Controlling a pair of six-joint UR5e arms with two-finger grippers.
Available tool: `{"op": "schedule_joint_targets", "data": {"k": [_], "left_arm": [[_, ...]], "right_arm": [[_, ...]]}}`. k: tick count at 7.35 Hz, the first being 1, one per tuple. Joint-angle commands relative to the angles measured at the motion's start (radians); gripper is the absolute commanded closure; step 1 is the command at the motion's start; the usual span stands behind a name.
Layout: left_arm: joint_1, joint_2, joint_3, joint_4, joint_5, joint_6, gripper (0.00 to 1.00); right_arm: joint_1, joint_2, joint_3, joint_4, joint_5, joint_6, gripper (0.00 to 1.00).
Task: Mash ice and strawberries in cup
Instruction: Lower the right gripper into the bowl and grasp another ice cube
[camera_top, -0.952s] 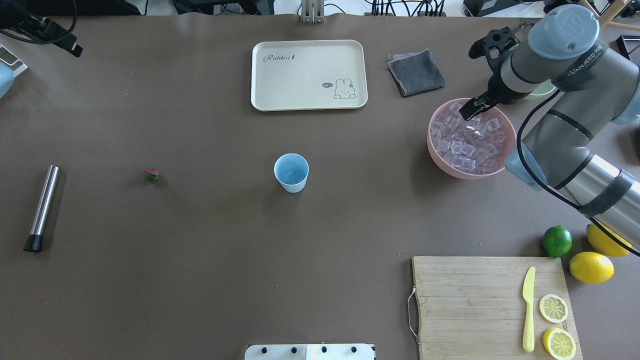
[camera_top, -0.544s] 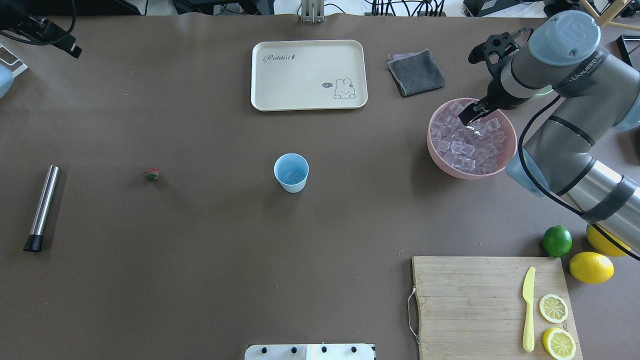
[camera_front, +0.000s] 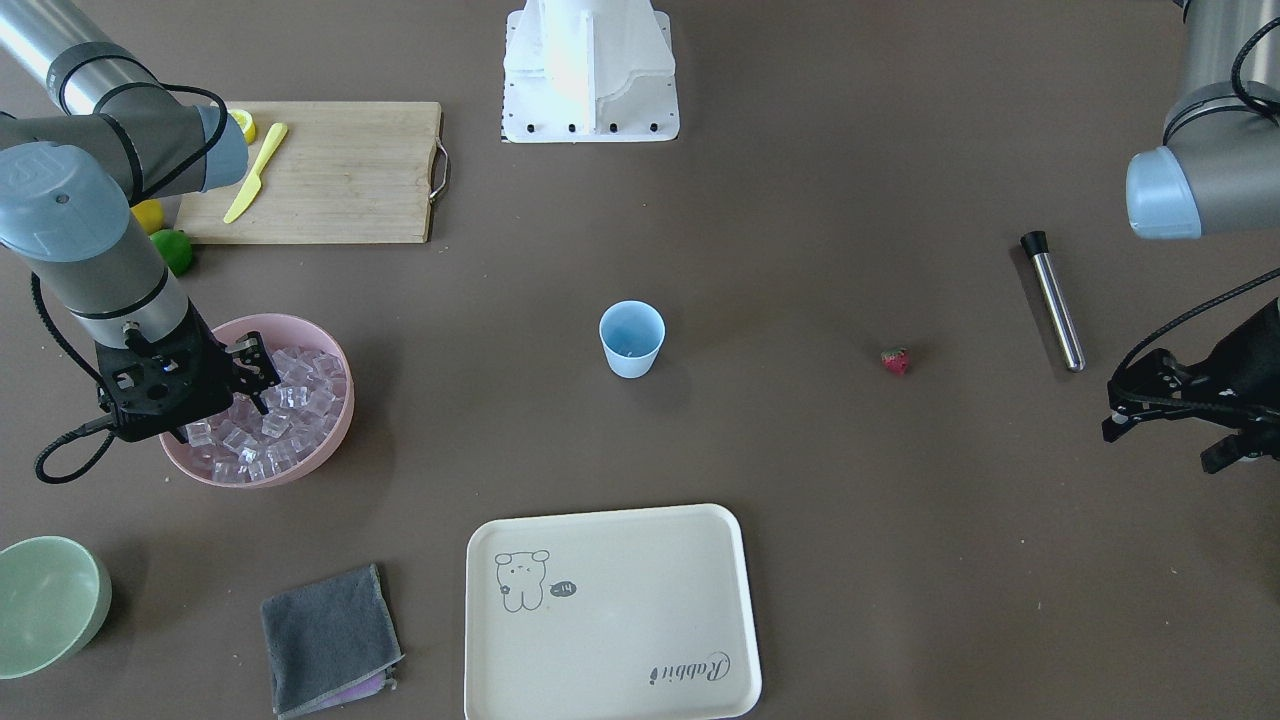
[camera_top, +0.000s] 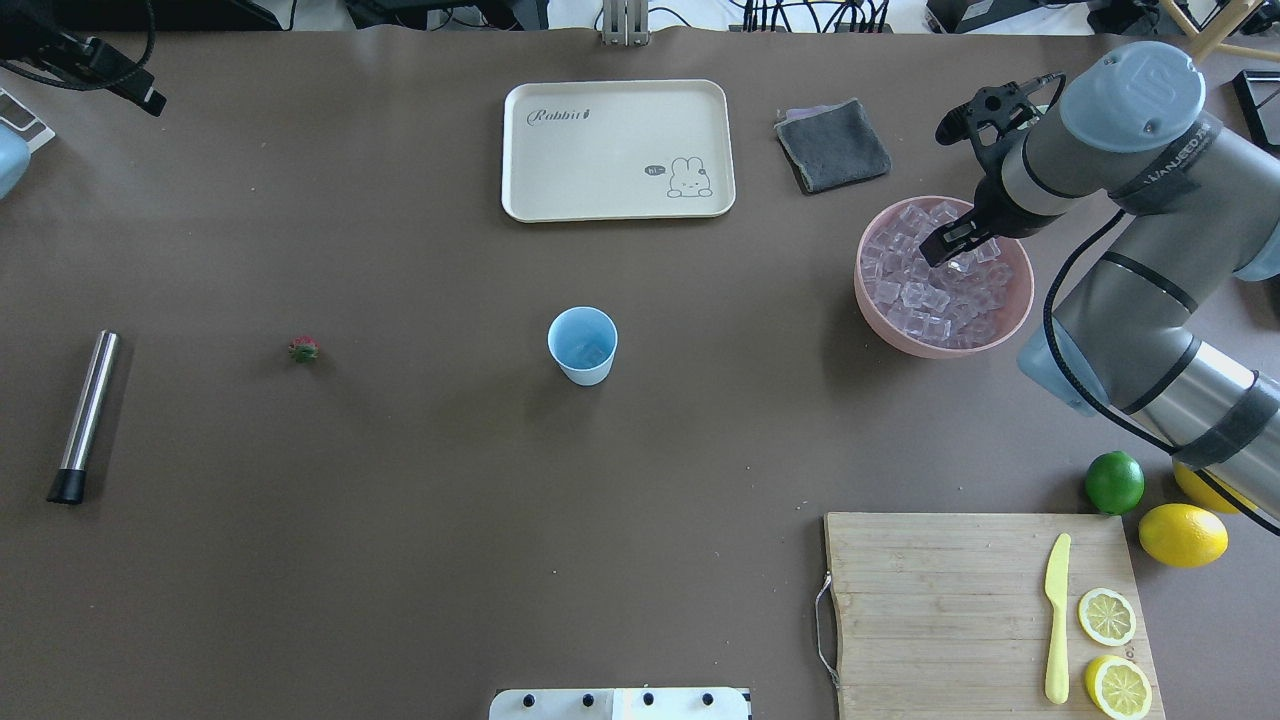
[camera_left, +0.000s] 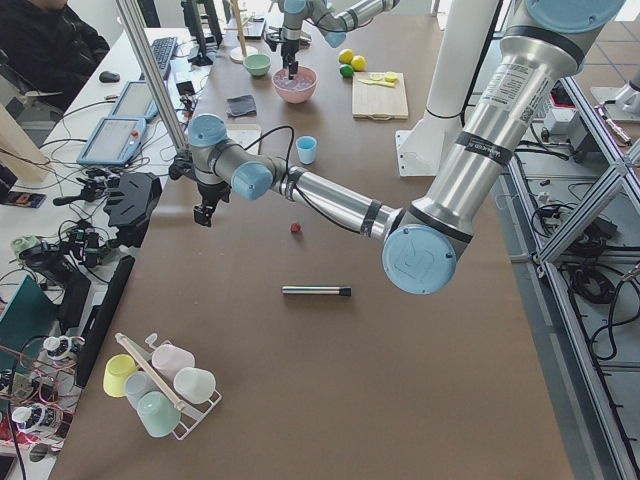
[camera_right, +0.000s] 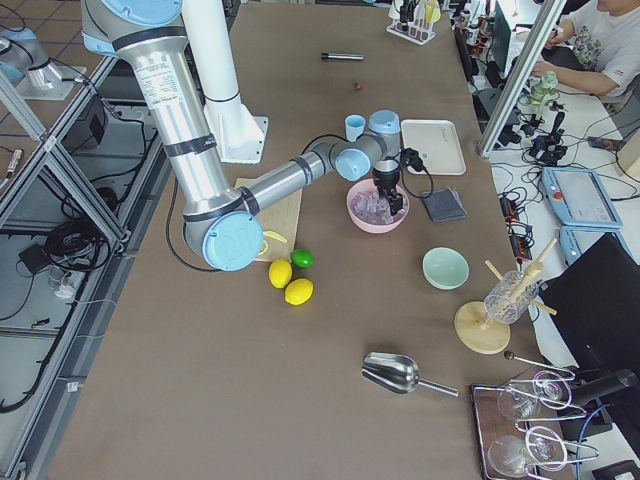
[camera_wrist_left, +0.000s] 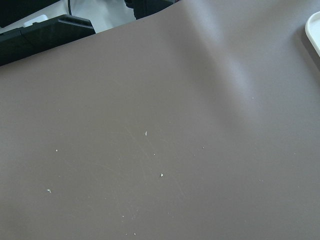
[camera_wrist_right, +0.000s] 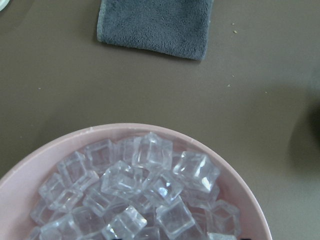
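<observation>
- Robotics lab, that much is plain: my left arm and my right arm both rise from one white pedestal at the edge of the table.
- The table is wrapped in plain brown matting, wall to wall.
- An aluminium frame post runs up beside it, with more framing along the sides.
- On the side benches I see a tablet, tangled cables and a person seated at a workstation.
- The kitchen bits, a cutting board and a lemon, sit laid out like props.
</observation>
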Motion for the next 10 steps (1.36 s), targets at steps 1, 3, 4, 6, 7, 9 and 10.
{"op": "schedule_joint_targets", "data": {"k": [1, 3, 4, 6, 7, 9, 10], "left_arm": [[0.000, 0.005, -0.002, -0.003, 0.002, 0.000, 0.02], [0.000, 0.006, -0.004, -0.011, 0.002, -0.002, 0.02], [0.002, 0.002, 0.001, -0.011, 0.002, -0.002, 0.02], [0.002, 0.005, -0.001, -0.012, 0.024, -0.002, 0.02], [0.002, 0.006, -0.002, -0.012, 0.025, -0.002, 0.02], [0.002, 0.009, -0.009, -0.017, 0.025, -0.003, 0.02], [0.002, 0.009, -0.015, -0.017, 0.025, -0.003, 0.02]], "right_arm": [[-0.004, -0.007, 0.001, 0.000, -0.001, 0.003, 0.19], [-0.004, -0.007, -0.010, 0.002, -0.002, 0.001, 0.19], [-0.005, -0.010, -0.010, 0.003, 0.001, 0.003, 0.18], [-0.007, -0.007, -0.015, 0.003, -0.001, 0.001, 0.18], [-0.007, -0.007, -0.016, 0.002, -0.001, 0.003, 0.19], [-0.005, 0.002, -0.025, -0.004, 0.008, 0.004, 0.19], [-0.001, 0.002, -0.025, -0.004, 0.024, 0.003, 0.19]]}}
